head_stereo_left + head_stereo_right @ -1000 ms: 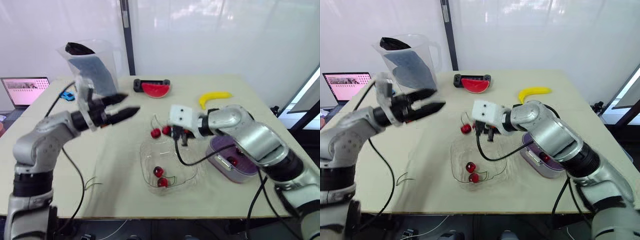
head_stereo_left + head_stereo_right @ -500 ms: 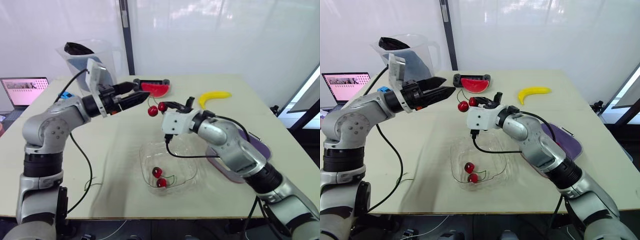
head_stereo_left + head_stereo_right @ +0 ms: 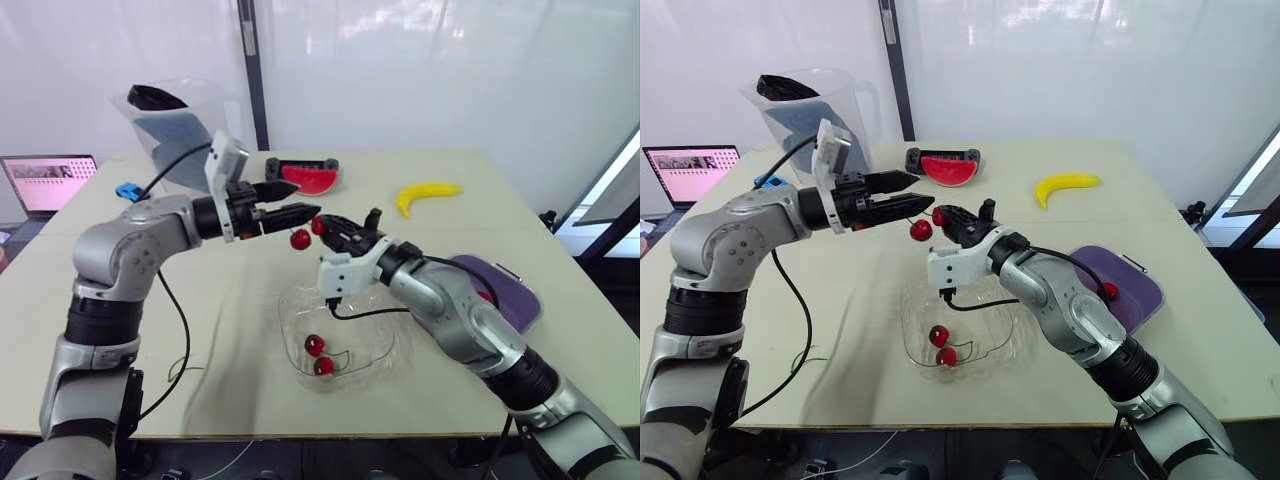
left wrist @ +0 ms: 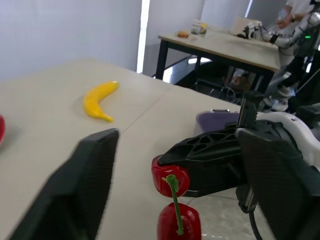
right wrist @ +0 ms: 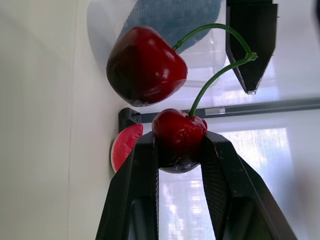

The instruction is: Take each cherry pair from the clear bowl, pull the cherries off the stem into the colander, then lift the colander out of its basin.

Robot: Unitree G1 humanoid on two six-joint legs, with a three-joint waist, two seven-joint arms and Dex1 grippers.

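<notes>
1 cherry of a cherry pair (image 3: 306, 233) is pinched tight in the right gripper (image 3: 320, 226), held up at 12 o'clock of the clear bowl (image 3: 392, 352). The stem is thus offered to the left gripper (image 3: 303, 212), spread wide w/ nothing held. The colander (image 3: 1135, 290) is set at 3 o'clock.

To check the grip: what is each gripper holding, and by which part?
The right gripper clamps one cherry of the cherry pair; the other hangs free. The left gripper, open by the stem, holds nothing.
</notes>
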